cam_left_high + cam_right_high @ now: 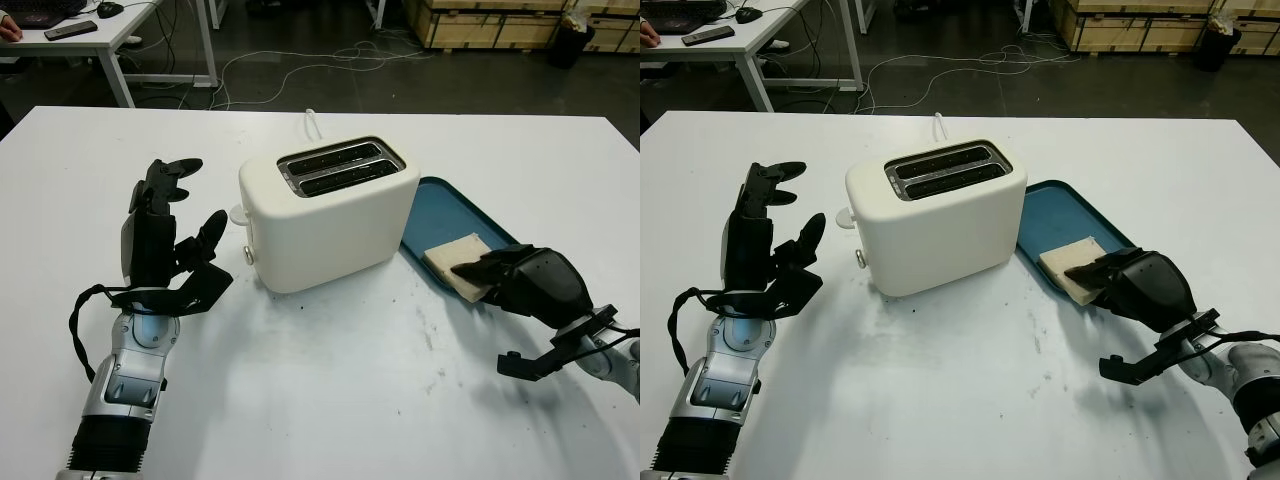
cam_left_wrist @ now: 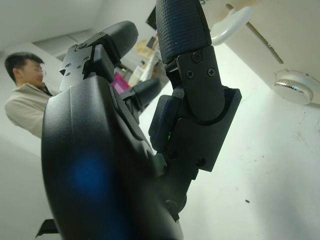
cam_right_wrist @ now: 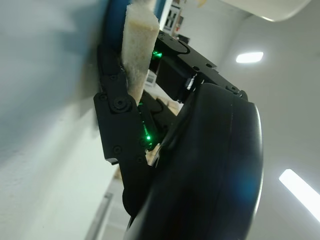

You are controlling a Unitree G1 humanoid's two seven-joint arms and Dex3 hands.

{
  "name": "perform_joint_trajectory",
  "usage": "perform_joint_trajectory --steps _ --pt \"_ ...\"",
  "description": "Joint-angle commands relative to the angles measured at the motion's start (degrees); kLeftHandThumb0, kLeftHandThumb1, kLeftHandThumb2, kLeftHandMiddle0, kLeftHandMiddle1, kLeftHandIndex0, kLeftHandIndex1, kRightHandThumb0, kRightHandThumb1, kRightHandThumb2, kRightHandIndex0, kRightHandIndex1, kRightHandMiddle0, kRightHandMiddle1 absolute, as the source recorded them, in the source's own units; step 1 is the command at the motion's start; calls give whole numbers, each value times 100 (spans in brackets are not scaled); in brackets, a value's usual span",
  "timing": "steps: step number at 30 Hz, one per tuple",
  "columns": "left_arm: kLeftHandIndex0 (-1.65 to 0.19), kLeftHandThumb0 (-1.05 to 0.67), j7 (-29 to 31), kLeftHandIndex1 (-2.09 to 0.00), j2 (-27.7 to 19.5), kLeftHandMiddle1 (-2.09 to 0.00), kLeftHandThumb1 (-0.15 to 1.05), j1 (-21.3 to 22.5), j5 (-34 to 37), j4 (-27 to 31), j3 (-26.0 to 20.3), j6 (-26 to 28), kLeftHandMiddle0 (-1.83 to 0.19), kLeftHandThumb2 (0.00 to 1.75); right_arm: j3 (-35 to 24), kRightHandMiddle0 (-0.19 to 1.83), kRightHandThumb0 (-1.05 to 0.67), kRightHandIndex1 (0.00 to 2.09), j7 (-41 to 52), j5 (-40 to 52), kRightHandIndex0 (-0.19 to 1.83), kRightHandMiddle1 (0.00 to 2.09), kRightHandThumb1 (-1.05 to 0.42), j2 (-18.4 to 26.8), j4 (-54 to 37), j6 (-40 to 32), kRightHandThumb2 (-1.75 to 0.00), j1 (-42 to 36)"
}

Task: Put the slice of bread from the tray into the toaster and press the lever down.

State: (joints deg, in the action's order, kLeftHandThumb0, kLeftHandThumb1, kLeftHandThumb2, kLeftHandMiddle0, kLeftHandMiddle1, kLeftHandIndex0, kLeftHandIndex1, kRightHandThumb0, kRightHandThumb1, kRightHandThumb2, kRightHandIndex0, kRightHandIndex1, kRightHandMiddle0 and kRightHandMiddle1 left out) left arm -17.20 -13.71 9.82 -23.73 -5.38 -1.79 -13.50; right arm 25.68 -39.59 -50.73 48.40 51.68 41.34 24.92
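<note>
A white two-slot toaster stands mid-table, its slots empty and its white lever up on the end facing my left hand. To its right lies a blue tray with the slice of bread at its near end. My right hand is at the tray's near corner, fingers closing over the slice's near edge. In the right wrist view the bread sits between the black fingers. My left hand is raised left of the toaster, open, close to the lever and knob.
A white cable runs off the table behind the toaster. Beyond the table are a desk at the back left and wooden crates at the back right. A person is seen past my left hand.
</note>
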Motion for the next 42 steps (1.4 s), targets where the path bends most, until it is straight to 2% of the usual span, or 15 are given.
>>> perform_joint_trajectory --steps 1,2,3,4,5,6,8,9,13,17,19,28,31,35,42 --pt "0 -95 -3 -104 -1 -144 92 2 3 26 12 -38 0 74 -172 104 -32 18 302 342 110 2 -92 72 -43 271 -13 181" --pt "0 -95 -11 -103 0 -144 92 -2 -16 35 15 -25 0 74 -239 103 -31 21 501 469 109 1 -92 71 -50 354 -13 229" --pt "0 -95 -22 -103 4 -144 92 -3 -29 39 17 -17 0 74 -295 103 -30 40 664 562 101 1 -92 69 -63 410 -12 272" --pt "0 -95 -20 -104 9 -144 92 -2 -18 37 16 -26 0 74 -361 102 -29 68 845 684 89 0 -92 57 -68 486 -11 321" --pt "0 -94 -16 -104 11 -144 92 -1 -5 32 15 -36 0 74 -414 103 -28 112 996 775 72 0 -92 48 -76 533 -10 357" --pt "0 -94 -18 -104 7 -144 92 -4 -24 40 17 -15 0 74 -452 103 -27 130 1162 842 65 0 -92 48 -93 552 -9 405" --pt "0 -95 -28 -104 5 -143 92 -5 -50 53 17 13 0 75 -517 101 -28 155 1566 989 55 0 -92 68 -148 576 -12 501" --pt "0 -95 -28 -104 3 -144 92 -8 -61 61 18 24 0 75 -557 101 -29 157 1751 1067 54 0 -92 71 -175 593 -14 550" --pt "0 -94 -41 -104 14 -145 92 -11 -71 61 12 21 0 75 -726 101 -28 158 2240 1293 54 0 -92 51 -254 677 -15 703" --pt "0 -93 1 -104 21 -144 92 -22 -30 67 1 12 0 75 -888 100 -29 144 2708 1520 56 0 -92 21 -358 684 -19 797" --pt "0 -93 4 -104 21 -143 92 -19 -15 57 -1 -7 0 75 -926 100 -29 150 2850 1534 55 1 -92 8 -420 611 -18 819" --pt "0 -95 -33 -105 5 -145 92 -10 -45 12 1 -50 0 74 -936 106 -21 155 2308 467 55 2 -92 227 -988 -190 -9 1086" --pt "0 -95 -31 -105 9 -144 92 -23 -76 44 14 -13 0 75 -961 105 -18 143 2671 506 56 1 -91 408 -1095 -150 -13 1430" --pt "0 -95 26 -102 27 -142 92 -45 -9 84 2 22 0 74 -1075 109 -17 143 3171 938 60 2 -92 414 -786 44 -8 1933" --pt "0 -95 6 -102 10 -142 92 -52 -4 70 -10 -2 0 74 -1307 112 -12 90 4087 1435 86 1 -92 524 -760 13 -27 2768"
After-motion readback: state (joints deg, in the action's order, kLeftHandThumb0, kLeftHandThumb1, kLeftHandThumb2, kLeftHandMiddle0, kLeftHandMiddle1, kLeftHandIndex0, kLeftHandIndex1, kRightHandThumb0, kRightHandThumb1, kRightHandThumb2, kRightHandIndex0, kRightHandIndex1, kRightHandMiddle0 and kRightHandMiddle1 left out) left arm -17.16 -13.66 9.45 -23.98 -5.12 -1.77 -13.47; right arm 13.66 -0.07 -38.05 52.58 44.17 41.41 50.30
